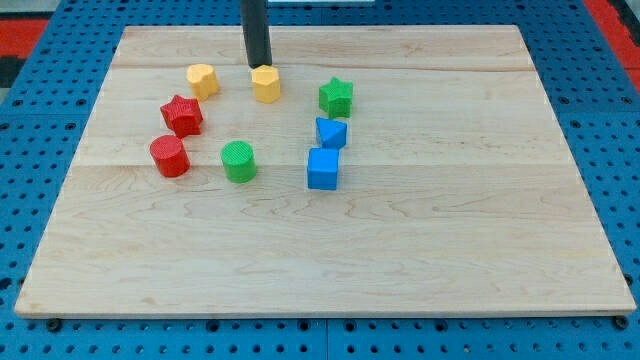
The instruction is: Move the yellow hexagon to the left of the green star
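Right now my tip [259, 67] sits at the upper-left shoulder of the yellow hexagon [266, 84], touching it or very nearly so — you can't make out a gap between them. That placement makes sense to me: from there a push sends the hexagon toward the view's right and a little toward the view's bottom, which is where the green star [336, 97] stands.

You'll find no claw on this arm, so nothing spreads, closes or pinches — only a straight dark rod whose end bears sideways against a block. It holds nothing.

From my tip, the hexagon lies just below and slightly right. The green star is further right and a bit lower, apart from the hexagon with bare board between them. A second yellow block [202, 79], its shape hard to read, lies to the left of my tip, clear of it.

I'd judge the hexagon is already on the star's left side but sitting somewhat higher in the view — a short further nudge would bring it level and closer. You should watch that it doesn't slip off the rod's edge and veer.
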Controlling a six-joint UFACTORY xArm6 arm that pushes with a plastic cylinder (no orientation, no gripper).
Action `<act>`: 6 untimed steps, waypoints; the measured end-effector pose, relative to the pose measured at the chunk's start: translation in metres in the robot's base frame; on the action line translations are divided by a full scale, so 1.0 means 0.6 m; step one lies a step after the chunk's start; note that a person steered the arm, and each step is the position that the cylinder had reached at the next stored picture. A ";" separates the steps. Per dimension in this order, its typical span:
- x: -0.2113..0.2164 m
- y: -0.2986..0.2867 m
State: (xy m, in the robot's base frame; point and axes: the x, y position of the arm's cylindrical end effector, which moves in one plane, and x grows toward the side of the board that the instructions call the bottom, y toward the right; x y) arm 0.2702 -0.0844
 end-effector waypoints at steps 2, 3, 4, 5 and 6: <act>0.027 0.002; 0.024 0.002; 0.021 0.002; 0.021 0.004; 0.021 0.007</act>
